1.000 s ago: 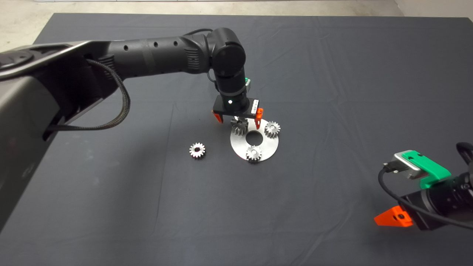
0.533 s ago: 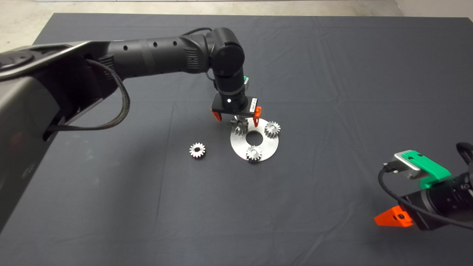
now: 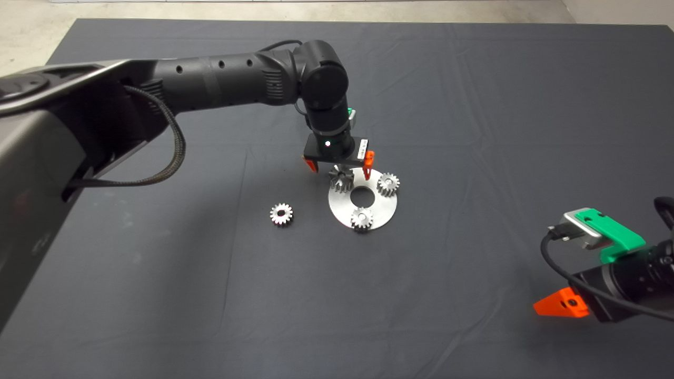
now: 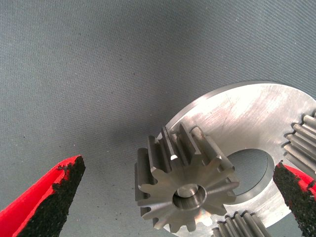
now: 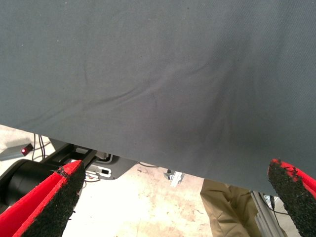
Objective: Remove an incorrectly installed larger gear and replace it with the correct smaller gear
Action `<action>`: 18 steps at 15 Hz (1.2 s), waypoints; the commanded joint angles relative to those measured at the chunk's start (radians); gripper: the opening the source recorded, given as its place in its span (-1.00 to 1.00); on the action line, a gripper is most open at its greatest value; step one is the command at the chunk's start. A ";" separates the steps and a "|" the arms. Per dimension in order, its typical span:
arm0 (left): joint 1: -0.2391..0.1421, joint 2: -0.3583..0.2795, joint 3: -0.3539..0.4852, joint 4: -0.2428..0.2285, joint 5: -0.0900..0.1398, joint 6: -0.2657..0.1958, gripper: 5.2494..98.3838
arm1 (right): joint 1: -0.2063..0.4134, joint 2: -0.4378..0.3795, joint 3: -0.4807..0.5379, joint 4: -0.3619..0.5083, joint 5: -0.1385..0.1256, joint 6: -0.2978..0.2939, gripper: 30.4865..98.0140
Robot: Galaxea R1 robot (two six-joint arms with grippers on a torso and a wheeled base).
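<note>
Larger gear [image 4: 185, 185] sits between your left claw's [image 3: 340, 167] spread fingers — close off-centre and you'll jam it against the neighbouring gears [image 4: 301, 143].

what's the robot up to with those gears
The left gripper hangs open right above the larger gear, one red finger on each side, not gripping it. That gear sits on a round steel plate with two small gears. The smaller gear lies loose on the mat beside the plate. The right gripper waits at the lower right edge, open.
</note>
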 commanded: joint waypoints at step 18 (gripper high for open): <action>-0.018 0.010 -0.114 -0.105 0.008 0.141 0.98 | 0.017 0.001 0.010 0.031 0.010 0.000 0.99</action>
